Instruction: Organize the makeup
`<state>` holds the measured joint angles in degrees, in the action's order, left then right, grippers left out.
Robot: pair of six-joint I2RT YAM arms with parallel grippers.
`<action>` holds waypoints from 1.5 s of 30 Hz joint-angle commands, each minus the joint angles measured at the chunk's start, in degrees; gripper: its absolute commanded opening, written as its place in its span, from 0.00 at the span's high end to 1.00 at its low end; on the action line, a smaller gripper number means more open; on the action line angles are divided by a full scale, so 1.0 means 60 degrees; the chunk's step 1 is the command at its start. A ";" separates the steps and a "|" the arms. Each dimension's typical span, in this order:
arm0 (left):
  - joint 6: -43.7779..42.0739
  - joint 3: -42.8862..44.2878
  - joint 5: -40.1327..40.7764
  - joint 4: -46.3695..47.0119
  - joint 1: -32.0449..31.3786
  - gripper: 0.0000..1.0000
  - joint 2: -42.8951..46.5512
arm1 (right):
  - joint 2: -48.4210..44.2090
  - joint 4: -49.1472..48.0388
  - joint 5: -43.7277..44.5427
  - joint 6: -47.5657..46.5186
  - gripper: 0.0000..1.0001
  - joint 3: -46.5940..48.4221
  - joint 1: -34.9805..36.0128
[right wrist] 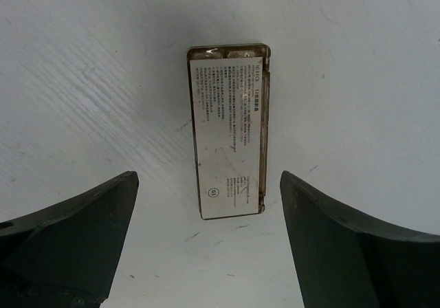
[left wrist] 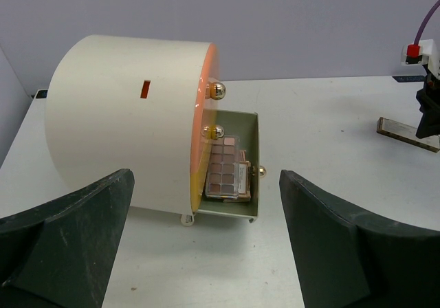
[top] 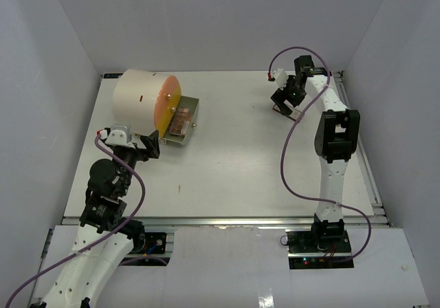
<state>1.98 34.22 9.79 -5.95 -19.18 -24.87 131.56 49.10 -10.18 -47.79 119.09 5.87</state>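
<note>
A flat eyeshadow palette [right wrist: 230, 133] lies label side up on the white table, just ahead of my right gripper [right wrist: 206, 246], whose fingers stand wide apart above it, holding nothing. From the left wrist this palette [left wrist: 405, 128] shows as a thin slab at the far right under the right gripper [left wrist: 430, 108]. Another pink-brown palette [left wrist: 225, 170] lies in the open drawer [left wrist: 253, 150] of the cream cylinder [left wrist: 124, 115]. My left gripper [left wrist: 206, 253] is open and empty, a short way in front of that drawer. From above, the left gripper [top: 151, 146] sits beside the drawer [top: 180, 124].
The cream cylinder [top: 141, 102] with its orange face [top: 168, 105] stands at the back left. White walls close in the table [top: 234, 163] on three sides. Purple cables loop along both arms. The right gripper [top: 285, 102] is at the far right back.
</note>
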 commanded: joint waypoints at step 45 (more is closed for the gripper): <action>0.0037 0.0069 -0.0166 0.0010 0.0062 0.02 -0.0046 | -0.2300 -0.0696 -0.1553 -0.0073 0.75 -0.2753 0.0749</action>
<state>1.98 34.22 9.61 -5.98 -19.18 -25.54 128.77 44.99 -13.02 -48.59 106.10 5.44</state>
